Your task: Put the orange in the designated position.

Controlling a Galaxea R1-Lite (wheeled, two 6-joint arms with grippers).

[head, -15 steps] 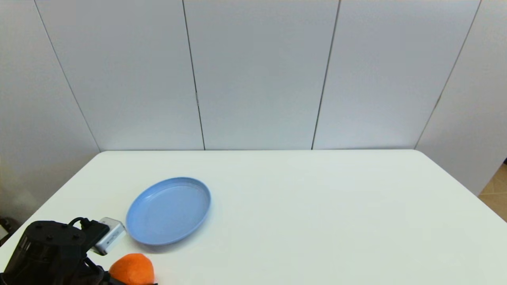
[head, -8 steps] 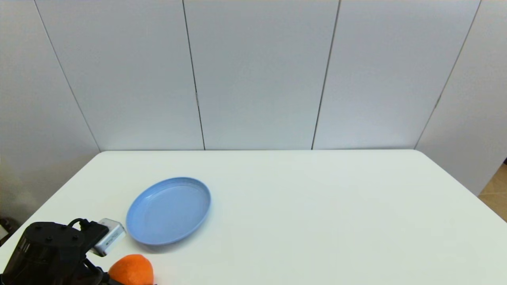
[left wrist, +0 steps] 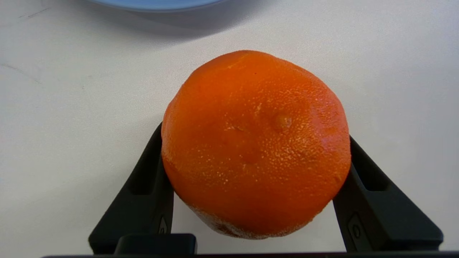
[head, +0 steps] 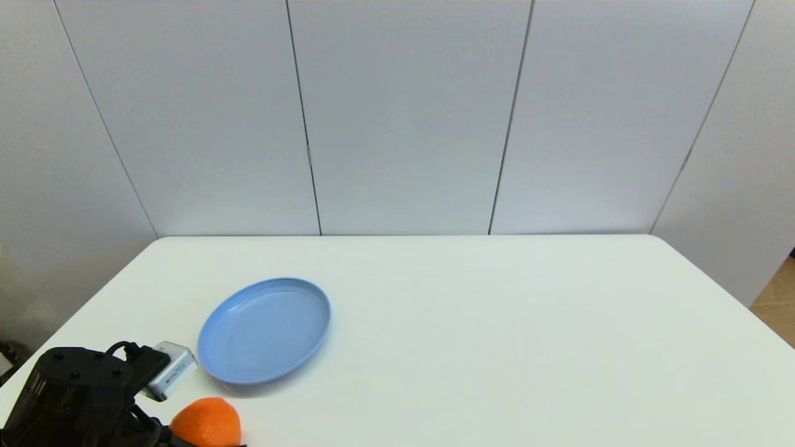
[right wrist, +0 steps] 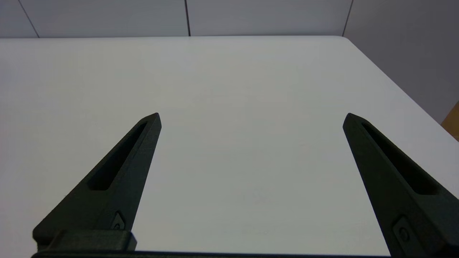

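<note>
The orange (left wrist: 255, 143), round with dimpled bright skin, sits between the two black fingers (left wrist: 143, 193) of my left gripper (left wrist: 255, 132), which is shut on it with a finger pressed to each side. In the head view the orange (head: 206, 423) is at the table's near left edge, beside the left wrist (head: 74, 391). The blue plate (head: 264, 329) lies just beyond the orange, apart from it, and only its rim (left wrist: 157, 3) shows in the left wrist view. My right gripper (right wrist: 251, 116) hangs open over bare table, out of the head view.
The white table (head: 497, 347) stretches to the right of the plate, with its rounded far right corner (right wrist: 340, 37) near the grey panel wall. A small silver camera box (head: 169, 369) on the left wrist sits close to the plate's near rim.
</note>
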